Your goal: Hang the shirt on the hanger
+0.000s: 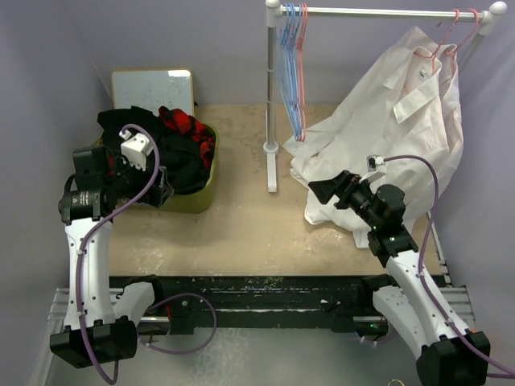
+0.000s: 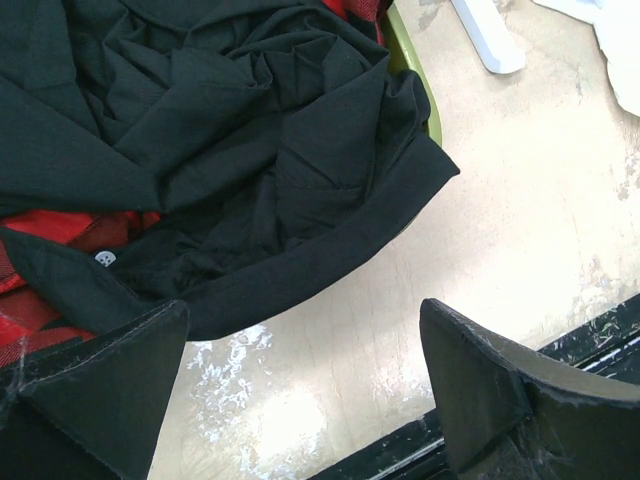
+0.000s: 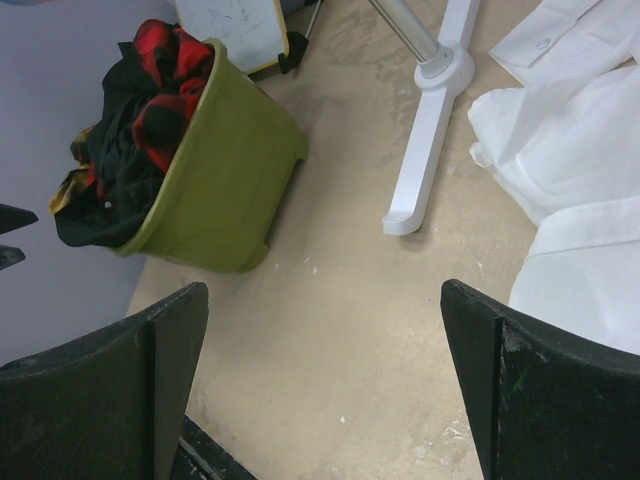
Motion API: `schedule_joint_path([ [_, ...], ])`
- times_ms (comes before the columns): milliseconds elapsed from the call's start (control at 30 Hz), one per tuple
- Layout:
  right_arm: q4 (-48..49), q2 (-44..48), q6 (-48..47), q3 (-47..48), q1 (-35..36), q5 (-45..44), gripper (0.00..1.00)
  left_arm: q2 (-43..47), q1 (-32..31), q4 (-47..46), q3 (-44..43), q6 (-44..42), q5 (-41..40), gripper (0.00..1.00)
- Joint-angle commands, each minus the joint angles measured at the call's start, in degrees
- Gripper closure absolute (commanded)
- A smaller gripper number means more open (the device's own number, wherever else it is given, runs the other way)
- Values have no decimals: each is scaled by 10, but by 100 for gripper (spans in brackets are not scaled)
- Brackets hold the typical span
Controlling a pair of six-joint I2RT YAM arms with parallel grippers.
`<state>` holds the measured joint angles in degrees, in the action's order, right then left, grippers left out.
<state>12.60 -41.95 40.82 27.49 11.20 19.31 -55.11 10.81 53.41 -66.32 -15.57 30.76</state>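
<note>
The white shirt (image 1: 394,121) hangs by its collar from the pink-red hanger (image 1: 449,34) at the right end of the rack rail. Its lower part lies bunched on the table. The shirt also shows at the right of the right wrist view (image 3: 570,150) and in the far corner of the left wrist view (image 2: 622,50). My right gripper (image 1: 316,191) is open and empty, above the left side of the shirt's lower part. My left gripper (image 1: 163,193) is open and empty at the near rim of the bin (image 2: 305,370).
A green bin (image 1: 201,189) at the left holds a black garment (image 2: 250,150) and a red-and-black plaid one (image 2: 55,225). A white rack (image 1: 271,104) stands mid-table, with thin blue hangers (image 1: 290,72) on its rail; its foot (image 3: 425,150) lies between bin and shirt. A whiteboard (image 1: 153,88) stands behind the bin.
</note>
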Motion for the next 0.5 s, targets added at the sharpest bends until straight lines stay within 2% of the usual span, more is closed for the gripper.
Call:
schedule_joint_path([
  [0, 7, 18, -11, -4, 0, 13, 0, 4, 11, -19, -27, 13, 27, 0],
  [367, 11, 20, -14, -1, 0, 33, 0, -1, 26, -20, -31, 12, 39, 0],
  [467, 18, 8, -17, -1, 0, 45, 1, 6, 26, -33, -29, 21, -4, 0],
])
